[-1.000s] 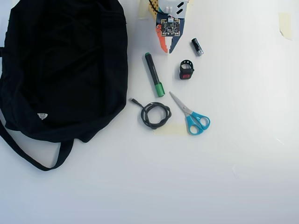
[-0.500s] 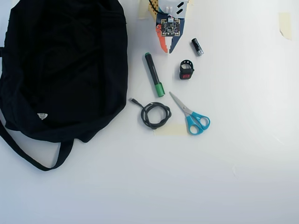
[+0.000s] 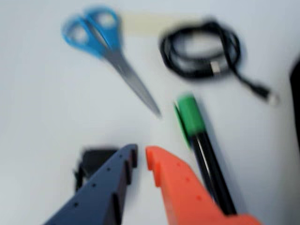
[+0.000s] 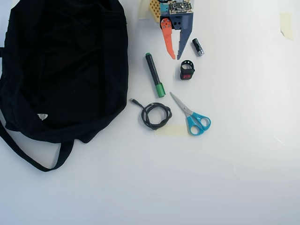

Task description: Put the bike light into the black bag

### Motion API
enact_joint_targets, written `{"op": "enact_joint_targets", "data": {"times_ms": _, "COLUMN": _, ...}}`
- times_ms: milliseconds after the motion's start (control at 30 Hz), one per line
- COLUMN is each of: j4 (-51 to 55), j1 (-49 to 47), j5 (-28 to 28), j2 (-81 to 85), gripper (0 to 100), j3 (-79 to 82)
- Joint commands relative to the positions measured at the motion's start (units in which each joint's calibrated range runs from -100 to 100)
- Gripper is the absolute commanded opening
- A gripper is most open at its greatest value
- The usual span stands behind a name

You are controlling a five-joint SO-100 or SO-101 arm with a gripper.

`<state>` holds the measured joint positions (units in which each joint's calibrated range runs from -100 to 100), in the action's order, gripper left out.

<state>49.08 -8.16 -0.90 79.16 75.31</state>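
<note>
Black bike light (image 4: 187, 71) sits untouched; my gripper (image 4: 176, 57), jaws slightly parted and empty, hovers just beside it. Reaching step: I am rising and tilting up.

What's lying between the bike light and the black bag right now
In the overhead view, the green marker lies on the table between the bike light and the black bag. Between the gripper and the light there is only bare table.
</note>
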Motion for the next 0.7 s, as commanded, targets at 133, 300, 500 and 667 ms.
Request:
{"op": "enact_joint_targets", "data": {"times_ms": 133, "j4": -15.57, "j1": -2.91, "j5": -0.09, "j2": -13.52, "gripper": 2, "j3": -16.64}}
{"op": "enact_joint_targets", "data": {"times_ms": 300, "j4": -21.34, "j1": -2.61, "j5": -0.04, "j2": -22.9, "gripper": 2, "j3": -27.61}}
{"op": "enact_joint_targets", "data": {"times_ms": 500, "j4": -21.51, "j1": -2.39, "j5": 0.43, "j2": -36.51, "gripper": 2, "j3": -41.98}}
{"op": "enact_joint_targets", "data": {"times_ms": 667, "j4": -21.6, "j1": -0.97, "j5": 0.48, "j2": -44.47, "gripper": 2, "j3": -48.0}}
